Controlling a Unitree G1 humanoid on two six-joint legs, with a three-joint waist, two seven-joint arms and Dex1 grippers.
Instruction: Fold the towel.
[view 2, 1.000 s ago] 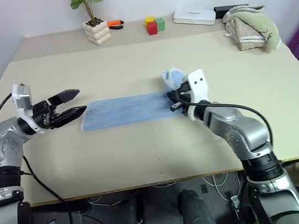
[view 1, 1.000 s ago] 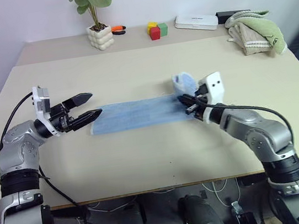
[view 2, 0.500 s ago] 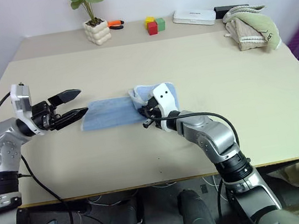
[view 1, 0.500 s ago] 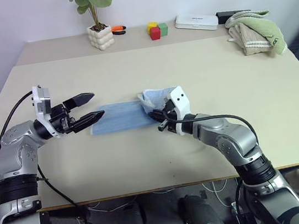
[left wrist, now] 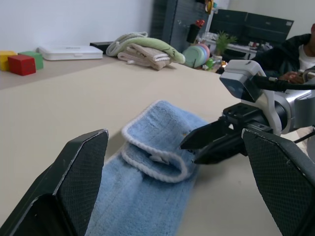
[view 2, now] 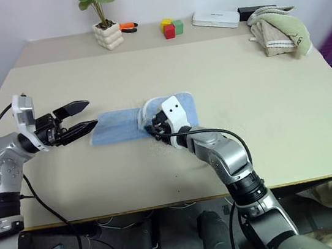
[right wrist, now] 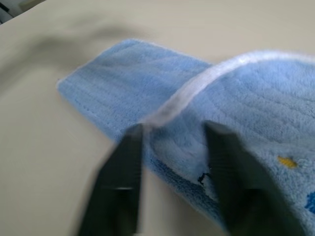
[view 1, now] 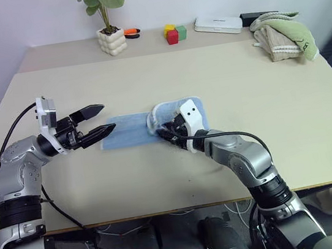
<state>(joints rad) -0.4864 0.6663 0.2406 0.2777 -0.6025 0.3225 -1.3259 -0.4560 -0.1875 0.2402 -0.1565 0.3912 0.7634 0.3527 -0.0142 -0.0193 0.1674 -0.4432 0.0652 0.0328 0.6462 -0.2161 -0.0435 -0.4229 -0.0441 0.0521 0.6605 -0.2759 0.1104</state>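
Left eye view puts the towel (view 1: 139,128) at the centre of the frame on the surface (view 1: 147,77), a long blue strip with its right end carried over toward the middle and standing in a loose hump. My right end effector (view 1: 162,132) sits at that hump; in the right wrist view its fingers (right wrist: 120,182) are parted with the white-edged fold lying between them, so I judge the grip is being let go rather than held. My left end effector (view 1: 95,123) hovers wide open and empty, just beside the strip's left end, apart from the cloth. To do this well, I would let the flap drop fully, check its edge lines up with the layer beneath, then draw the right end effector back low and straight so the pads do not drag the terry out of line; the hump looks likely to spring back unless pressed flat. Counting: one blue towel, two other towels (view 1: 281,32) piled at the upper right, one potted plant (view 1: 106,18), three coloured blocks (view 1: 173,33), one white box (view 1: 218,24).
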